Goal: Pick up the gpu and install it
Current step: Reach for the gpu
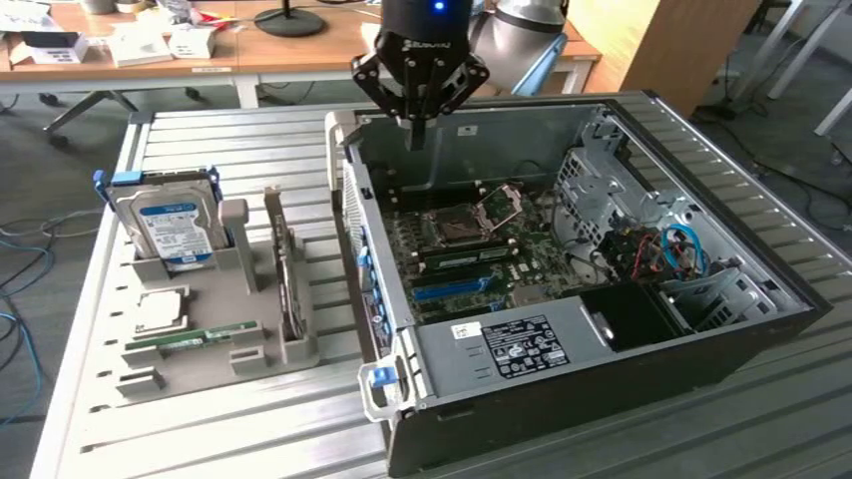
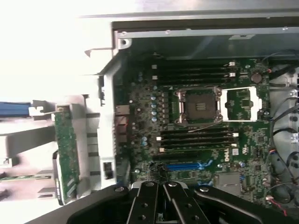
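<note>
Overall: I find the arm poised over the open computer case, with nothing in its grasp.
Gripper state: the gripper has its fingers pressed together to a point, and I see nothing pinched between them.
Gripper position: it hangs above the case interior and touches nothing that I can make out.
Below the gripper: the motherboard lies on the case floor. In the wrist view the blue slot sits just beside the fingertips.
Gpu: the gpu stands on its long edge in the grey holder. It is outside the case, lower than the gripper, toward the exterior view's left of it, well apart and untouched.
Hard drive: the hard drive stands upright in the same holder, beyond the gpu as seen from the gripper.
RAM stick: the green RAM stick lies flat in the holder, farther from the gripper than the gpu.
Tabletop: the slatted metal tabletop carries holder and case side by side.
</note>
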`<control>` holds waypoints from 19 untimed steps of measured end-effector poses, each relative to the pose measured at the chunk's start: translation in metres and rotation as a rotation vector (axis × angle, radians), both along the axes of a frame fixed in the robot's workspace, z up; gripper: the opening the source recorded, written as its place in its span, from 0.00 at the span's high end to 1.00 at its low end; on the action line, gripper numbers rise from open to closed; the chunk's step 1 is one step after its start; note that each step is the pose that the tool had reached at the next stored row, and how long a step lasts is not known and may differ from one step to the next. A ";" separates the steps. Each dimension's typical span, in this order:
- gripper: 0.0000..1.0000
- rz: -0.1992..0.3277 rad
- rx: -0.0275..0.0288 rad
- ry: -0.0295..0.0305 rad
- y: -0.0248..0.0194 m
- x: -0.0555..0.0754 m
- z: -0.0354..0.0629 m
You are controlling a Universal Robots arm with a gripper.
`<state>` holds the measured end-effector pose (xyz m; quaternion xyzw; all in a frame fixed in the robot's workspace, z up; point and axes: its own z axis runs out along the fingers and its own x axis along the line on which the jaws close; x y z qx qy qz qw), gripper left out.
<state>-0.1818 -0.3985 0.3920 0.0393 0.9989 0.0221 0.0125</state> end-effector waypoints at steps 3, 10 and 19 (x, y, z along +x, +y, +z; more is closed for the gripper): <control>0.89 -0.001 0.0001 0.0000 0.0001 -0.010 -0.0003; 0.89 -0.004 0.0000 0.0000 0.0008 -0.033 -0.0011; 0.89 -0.010 0.0000 0.0000 0.0018 -0.064 -0.0020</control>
